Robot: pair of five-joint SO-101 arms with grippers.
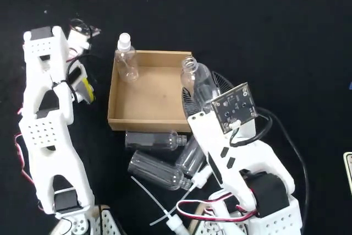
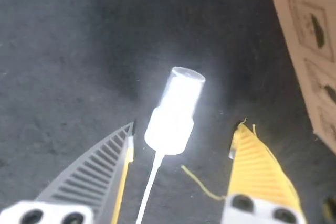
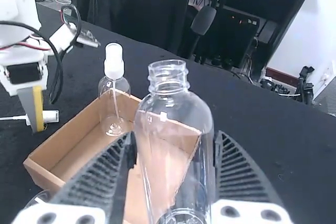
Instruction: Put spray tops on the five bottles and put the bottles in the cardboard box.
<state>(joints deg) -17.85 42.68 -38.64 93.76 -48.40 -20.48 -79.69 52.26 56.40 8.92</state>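
So the open-necked clear bottle [image 3: 173, 103] is being held upright by the right gripper [image 3: 174, 136], which is clamped on its body, right at the right wall of the cardboard box [image 1: 148, 94]. Over by the box's left wall, a loose spray top [image 2: 176, 108] lying on the black table [image 2: 63, 51] is being straddled by the left gripper [image 2: 185, 128], fingers spread apart and apparently not touching it yet. Looks like a grab is being lined up. Ideally the fat collar is being targeted, not the skinny dip tube, so the tube is being left free to drop straight into the neck. One capped bottle [image 1: 126, 59] is already being kept in the box's far-left corner. Three bare bottles [image 1: 157, 170] are being left lying in front of the box.
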